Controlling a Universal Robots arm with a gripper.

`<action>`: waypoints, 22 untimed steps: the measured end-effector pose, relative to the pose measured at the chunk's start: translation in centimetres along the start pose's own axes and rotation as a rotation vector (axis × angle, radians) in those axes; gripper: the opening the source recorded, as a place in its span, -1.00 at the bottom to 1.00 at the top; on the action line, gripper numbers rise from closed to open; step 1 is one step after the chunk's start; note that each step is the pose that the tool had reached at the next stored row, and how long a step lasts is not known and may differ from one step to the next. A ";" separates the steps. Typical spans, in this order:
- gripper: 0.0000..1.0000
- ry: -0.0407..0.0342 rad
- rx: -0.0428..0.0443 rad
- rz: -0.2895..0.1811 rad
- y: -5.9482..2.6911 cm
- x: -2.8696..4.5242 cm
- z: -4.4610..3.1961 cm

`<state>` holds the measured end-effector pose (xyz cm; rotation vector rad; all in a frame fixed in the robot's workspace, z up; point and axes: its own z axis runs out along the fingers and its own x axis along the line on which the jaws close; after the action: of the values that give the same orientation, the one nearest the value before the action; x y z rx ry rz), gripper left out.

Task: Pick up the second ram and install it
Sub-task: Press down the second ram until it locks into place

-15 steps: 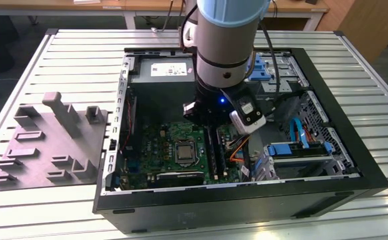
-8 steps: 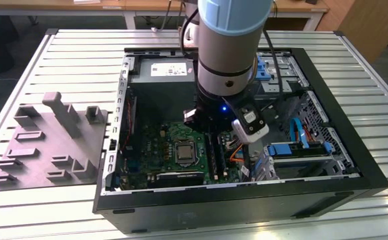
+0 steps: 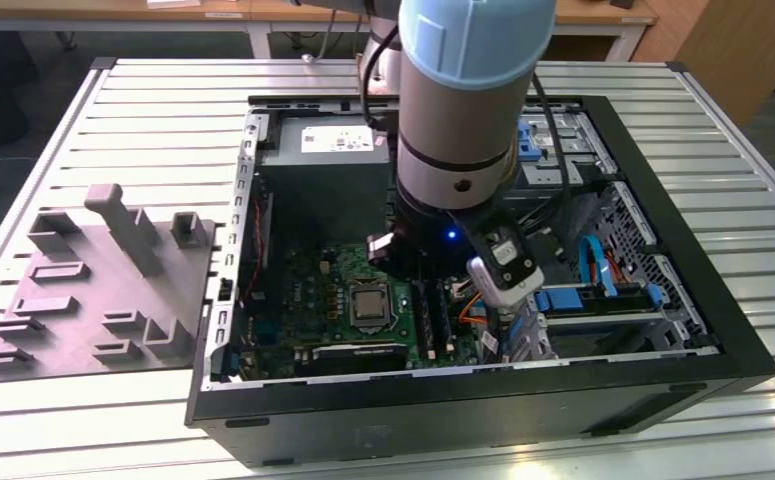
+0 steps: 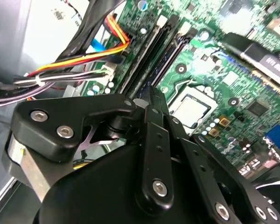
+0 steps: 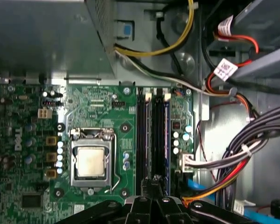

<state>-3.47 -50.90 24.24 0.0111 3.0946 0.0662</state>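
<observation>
In the exterior view you see the arm (image 3: 467,90) reaching down into the open computer case (image 3: 494,410), which lies on the slatted table (image 3: 134,130) with a grey moulded tray (image 3: 94,290) on the exterior view's left. The gripper (image 3: 407,262) hangs low over the green motherboard (image 3: 314,290), just past the grey power-supply box (image 3: 320,170); from here the wrist hides its fingers. In the second wrist view you look along the black linkage to the gripper (image 4: 151,95), and its 2 fingers are drawn together with nothing visible between them, their tips right above the long black slots (image 4: 154,51). A thin blue stick, which looks to be the second ram (image 4: 167,63), stands on edge in one of those slots, running away from the fingertips, with the processor socket (image 4: 191,109) to one side and a bundle of coloured cables (image 4: 84,58) to the other. In the first wrist view you see the gripper (image 5: 154,182) at the near end of the slots (image 5: 143,140), fingers together. The second ram (image 5: 167,135) shows as a blue line in the slot farthest from the processor socket (image 5: 91,161), beside the cables (image 5: 233,158). Whether the fingertips touch it, you cannot tell.
</observation>
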 end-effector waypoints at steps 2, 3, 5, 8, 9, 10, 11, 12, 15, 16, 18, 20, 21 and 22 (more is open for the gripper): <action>-0.79 0.0004 0.0039 0.000 -0.12 0.01 0.02; -0.79 0.0005 0.0060 0.000 -0.15 0.01 0.03; -0.79 0.0006 0.0089 0.000 -0.17 0.00 0.05; -0.79 0.0005 0.0092 0.000 -0.30 0.00 0.15; -0.79 0.0005 0.0093 0.000 -0.39 0.00 0.18; -0.79 0.0005 0.0092 0.000 -0.49 0.01 0.22; -0.79 0.0005 0.0092 0.000 -0.56 0.01 0.25; -0.79 0.0005 0.0093 0.000 -0.64 0.01 0.28; -0.79 0.0005 0.0092 0.000 -0.72 0.01 0.33; -0.79 0.0005 0.0092 0.000 -0.72 0.01 0.34; -0.79 0.0006 0.0093 0.000 -0.73 0.01 0.34; -0.79 0.0005 0.0090 0.000 -0.76 0.02 0.42; -0.79 0.0005 0.0091 0.000 -0.79 0.02 0.47; -0.79 0.0005 0.0091 0.000 -0.82 0.02 0.53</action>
<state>-3.47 -51.69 23.67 0.0112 3.0954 0.0521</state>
